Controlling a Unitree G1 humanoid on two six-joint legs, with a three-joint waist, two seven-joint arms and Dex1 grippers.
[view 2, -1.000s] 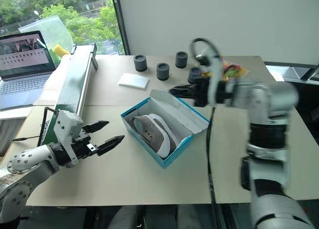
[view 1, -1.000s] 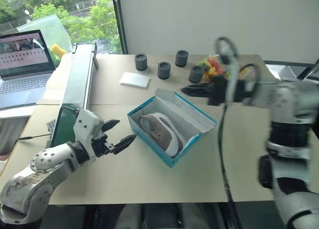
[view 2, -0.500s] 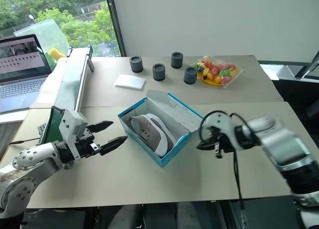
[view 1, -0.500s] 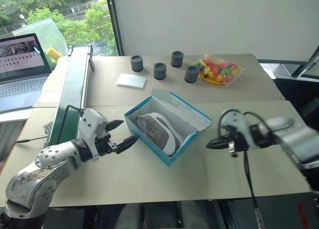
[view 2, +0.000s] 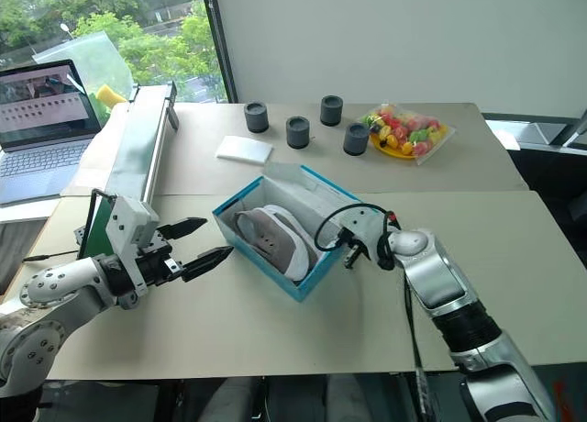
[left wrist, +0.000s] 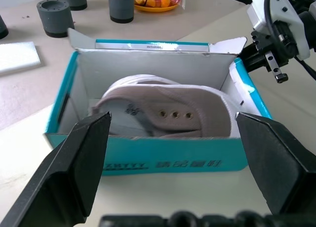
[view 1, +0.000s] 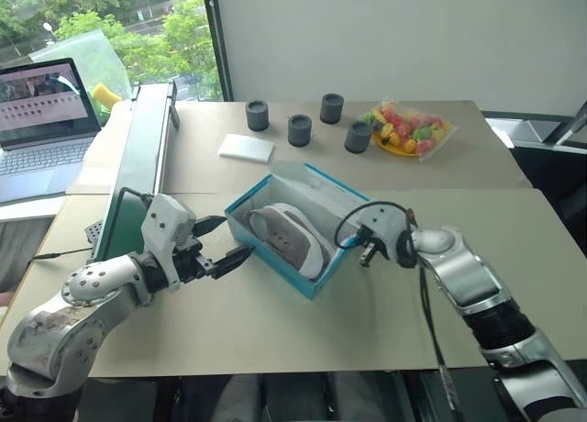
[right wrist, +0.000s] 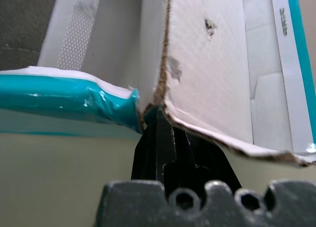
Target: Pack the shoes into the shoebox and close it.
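A turquoise shoebox [view 1: 292,277] sits open at the centre of a tan table [view 1: 275,330], a grey sneaker [view 1: 280,237] with a white sole lying on its side inside, toe and heel close to the end walls. The right gripper [view 1: 341,245], fingers pressed together, pokes in under the white flap lid [right wrist: 207,74] at the box's right-hand corner, its black tips touching the torn cardboard edge. The left gripper [view 1: 225,243] hovers just beside the box's left end, fingers spread wide and holding nothing. Beyond the box lie a flat white pad [view 1: 247,148], four dark round cups [view 1: 300,129] and a plate of colourful toy fruit; an open laptop [view 1: 41,128] stands far left.
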